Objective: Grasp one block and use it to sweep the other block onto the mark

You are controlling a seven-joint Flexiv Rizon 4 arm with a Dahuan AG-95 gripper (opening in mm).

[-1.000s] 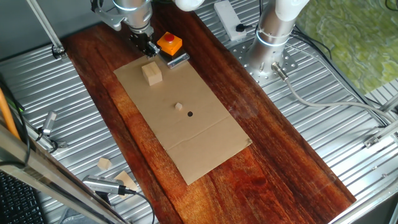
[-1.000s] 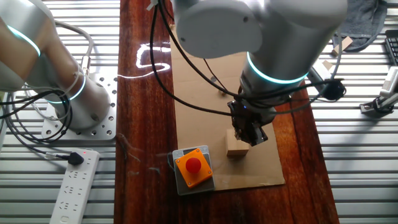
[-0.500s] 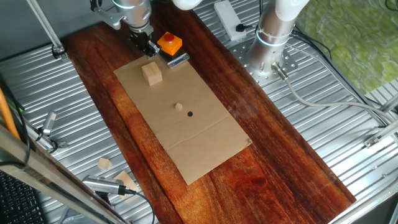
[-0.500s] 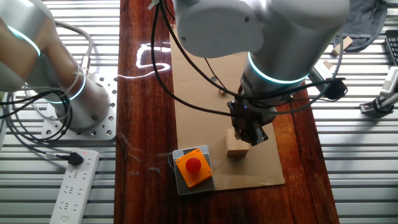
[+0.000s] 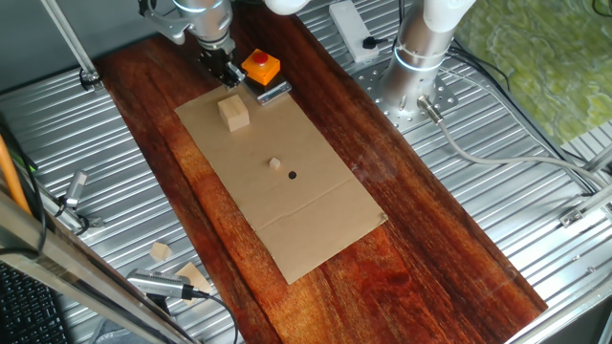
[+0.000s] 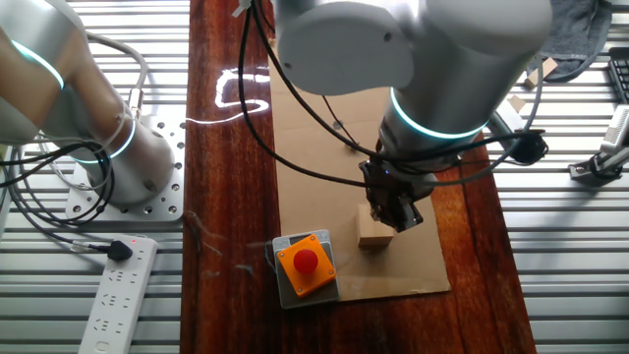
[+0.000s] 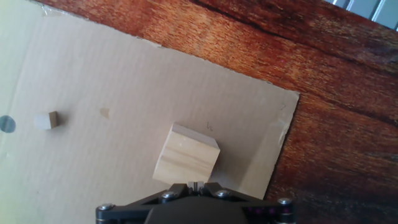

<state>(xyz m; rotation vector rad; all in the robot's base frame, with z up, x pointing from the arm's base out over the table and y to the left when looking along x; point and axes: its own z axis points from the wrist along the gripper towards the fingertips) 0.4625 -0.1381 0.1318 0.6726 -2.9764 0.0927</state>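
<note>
Large block [image 7: 186, 156] sits skewed to cardboard [image 7: 124, 93] edges

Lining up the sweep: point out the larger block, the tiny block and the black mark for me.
larger block [image 7: 186, 162], hand view, its front face.
tiny block [image 5: 274, 163], one fixed view, its top.
black mark [image 5: 293, 175], one fixed view, its centre.

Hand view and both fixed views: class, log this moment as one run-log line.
pincer: above large block, state unclear | tiny block: beside mark, not on it | stage: pre-grasp
</note>
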